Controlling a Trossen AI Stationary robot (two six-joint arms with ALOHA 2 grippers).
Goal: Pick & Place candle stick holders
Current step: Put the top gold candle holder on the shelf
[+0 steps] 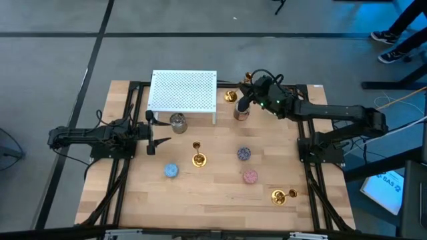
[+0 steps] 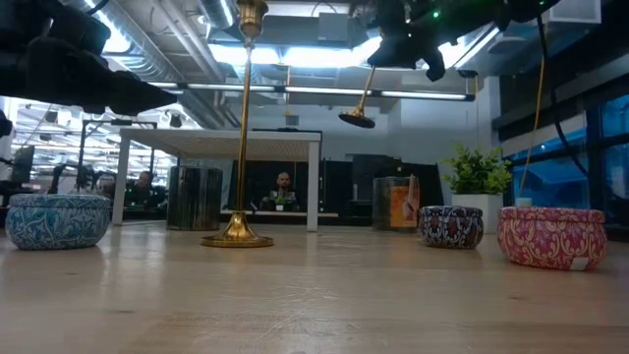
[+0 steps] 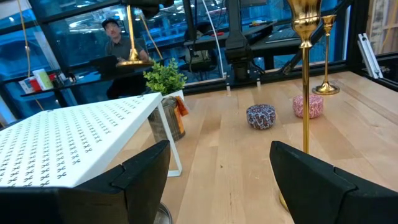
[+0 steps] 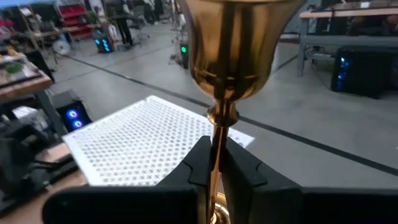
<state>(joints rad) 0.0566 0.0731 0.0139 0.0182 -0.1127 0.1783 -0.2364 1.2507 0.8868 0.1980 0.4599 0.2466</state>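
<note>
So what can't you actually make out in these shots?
- Base of the shiny gold candlestick held by the right claw: right wrist view, hidden below the fingers.
- Top of the standing gold candlestick: low view, cut off by the upper edge.
- Label on the copper tin: low view, too small to read.

The white metal shelf with holes point(image 1: 183, 90) stands at the back. A gold metal candlestick point(image 1: 197, 155) stands in front of it. Another gold candlestick point(image 1: 283, 195) stands front right.
</note>
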